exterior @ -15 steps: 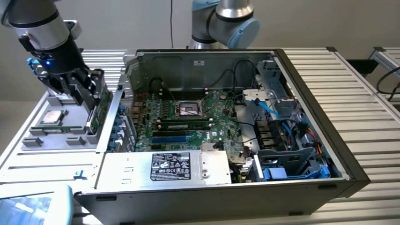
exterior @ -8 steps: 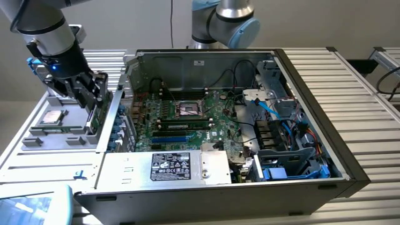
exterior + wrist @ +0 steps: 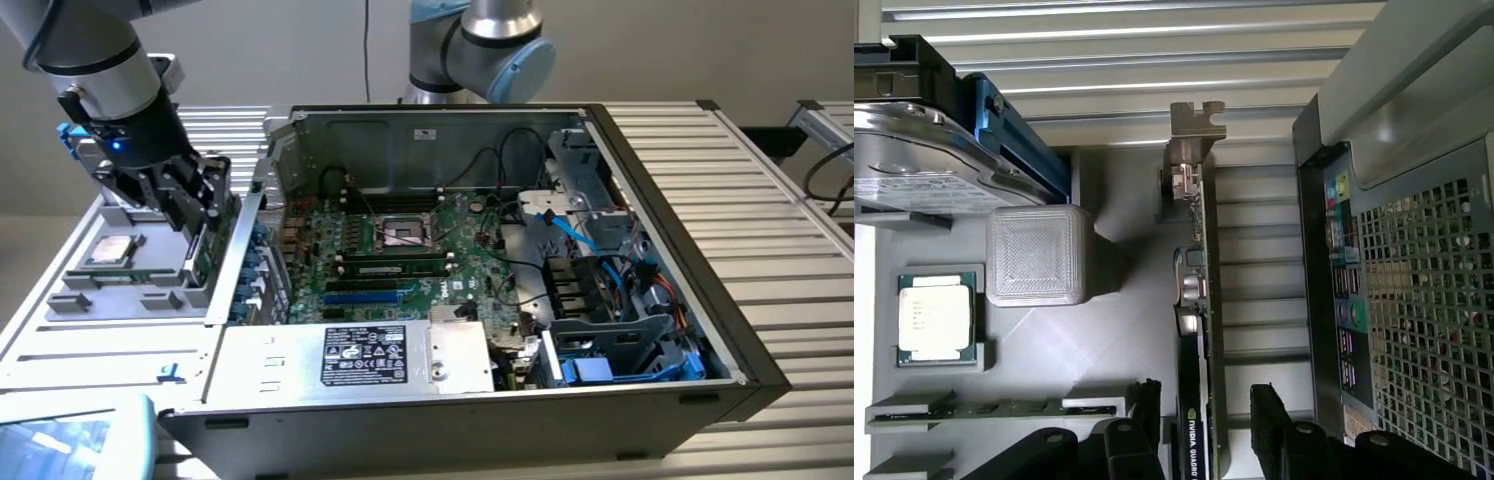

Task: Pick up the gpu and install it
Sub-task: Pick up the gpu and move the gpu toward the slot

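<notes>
**One gpu between my two fingers, not yet gripped**

My jaws stand spread over the tray (image 3: 134,300), one finger on each side of the single gpu (image 3: 1196,300). Both fingers (image 3: 1146,412) are apart from it, with a gap showing on either side. The gpu stands upright on its edge in the tray, its silver bracket at the end far from my fingers. In the exterior view it sits at the tray's right edge, just beside the one open case (image 3: 667,260). The tray also carries one cpu (image 3: 937,318), one drive (image 3: 924,165) with a white label and one grey block (image 3: 1039,255). There is one memory stick (image 3: 994,408) that I can make out, lying in a slot. Tray and case rest on the slatted table (image 3: 787,200).
</notes>
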Robot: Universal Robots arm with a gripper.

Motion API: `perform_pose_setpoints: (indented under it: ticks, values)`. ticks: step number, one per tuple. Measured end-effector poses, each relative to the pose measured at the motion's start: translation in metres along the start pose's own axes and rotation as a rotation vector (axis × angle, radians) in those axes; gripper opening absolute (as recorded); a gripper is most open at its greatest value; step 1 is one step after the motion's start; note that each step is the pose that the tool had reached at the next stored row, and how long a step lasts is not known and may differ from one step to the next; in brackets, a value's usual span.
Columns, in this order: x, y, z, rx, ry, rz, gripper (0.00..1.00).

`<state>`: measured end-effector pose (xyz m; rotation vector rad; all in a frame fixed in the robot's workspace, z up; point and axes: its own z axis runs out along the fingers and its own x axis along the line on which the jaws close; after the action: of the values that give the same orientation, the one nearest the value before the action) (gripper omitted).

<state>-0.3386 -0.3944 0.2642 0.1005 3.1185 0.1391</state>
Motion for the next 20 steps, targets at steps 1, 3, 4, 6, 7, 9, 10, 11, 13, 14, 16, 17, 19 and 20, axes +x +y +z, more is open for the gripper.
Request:
perform_pose_setpoints:
  ticks: [1,3,4,6,7,9,10,11,13,14,16,17,19,20]
  values:
    - [0.0,-0.0001,0.0005,-0.0002,-0.0017,0.0,0.49]
    - [0.0,-0.0002,0.0021,-0.0018,-0.0019,0.0,0.49]
    - [0.0,-0.0003,0.0031,-0.0055,-0.0017,0.0,0.49]
    - [0.0,-0.0005,0.0057,-0.0154,-0.001,0.0,0.49]
    - [0.0,-0.0006,0.0071,-0.02,-0.0009,0.0,0.49]
    - [0.0,-0.0009,0.0105,-0.0255,-0.0005,0.0,0.49]
    - [0.0,-0.001,0.0123,-0.0265,-0.0004,0.0,0.49]
    - [0.0,-0.0012,0.0141,-0.0267,-0.0004,0.0,0.49]
    - [0.0,-0.0016,0.0177,-0.0268,-0.0004,0.0,0.49]
    - [0.0,-0.0017,0.0194,-0.0267,0.0,0.0,0.49]
    - [0.0,-0.0021,0.0231,-0.0266,0.0003,0.0,0.49]
    - [0.0,-0.0022,0.0249,-0.0267,0.0002,0.0,0.49]
    - [0.0,-0.0025,0.0284,-0.0267,0.0002,0.0,0.49]
    - [0.0,-0.0025,0.0298,-0.0268,0.0002,0.0,0.49]
